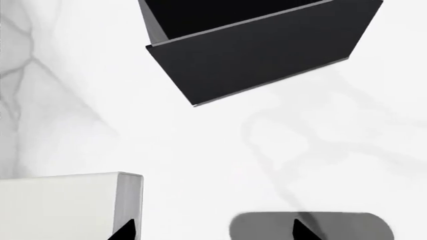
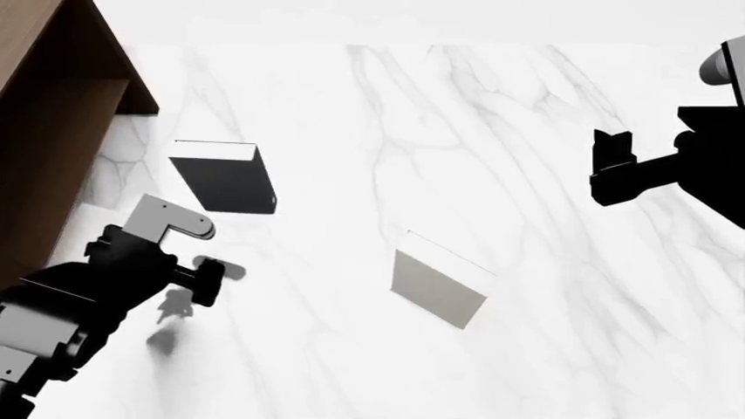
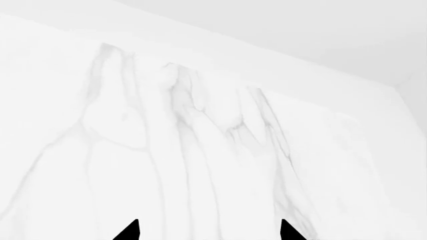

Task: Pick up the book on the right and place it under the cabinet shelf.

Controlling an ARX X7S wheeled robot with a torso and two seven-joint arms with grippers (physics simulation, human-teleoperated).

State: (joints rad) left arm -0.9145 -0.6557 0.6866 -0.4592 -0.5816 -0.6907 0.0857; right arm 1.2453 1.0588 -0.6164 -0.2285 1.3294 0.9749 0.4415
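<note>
Right now the book (image 2: pixel 438 290) lies on the white table (image 2: pixel 559 340), out in the open, about in the middle of the head view. Its long side runs on a slant, from far-left to near-right. Nothing touches it.

It sits between the two arms, about as far from one as from the other. From the right gripper (image 2: pixel 608 170) it lies to the left and closer to the robot, and lower down too. That gripper hangs over bare table with its fingers spread apart, holding nothing.

The left gripper (image 2: pixel 209 278) is low, near the dark book (image 2: pixel 223 182), fingers spread too. The cabinet (image 2: pixel 47 131) stands far off at the left.
</note>
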